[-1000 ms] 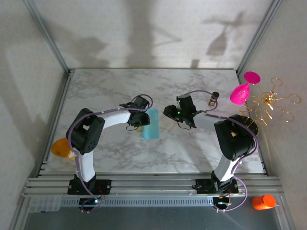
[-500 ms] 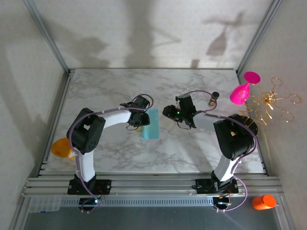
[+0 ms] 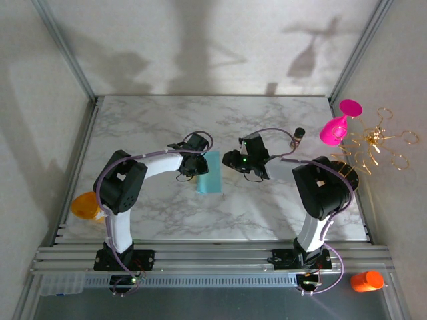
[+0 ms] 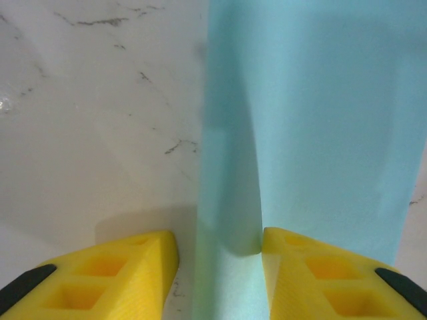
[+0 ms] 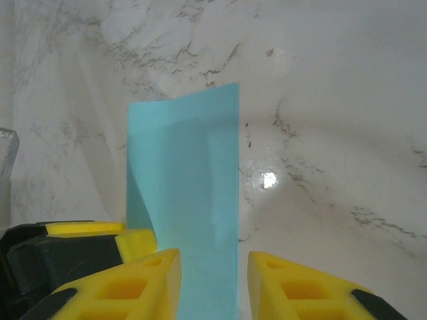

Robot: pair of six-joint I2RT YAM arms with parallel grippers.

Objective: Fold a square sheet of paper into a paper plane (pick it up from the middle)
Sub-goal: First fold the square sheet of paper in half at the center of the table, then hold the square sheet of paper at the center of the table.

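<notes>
Paper (image 3: 212, 172) lies mid-table (image 3: 153, 127) as a narrow teal rectangle, with one layer lifted along its left edge. Your left gripper (image 3: 199, 165) is at that edge. Its jaws are part-open and straddle the raised layer, and one finger (image 4: 293, 267) touches the fold, with no pinch visible. Your right gripper (image 3: 229, 160) sits just beside the paper's right edge, and contact can't be told. Its jaws are spread with a clear gap and hold nothing. Pink goblet (image 3: 337, 127) stands at the table's far-right edge, well apart.
</notes>
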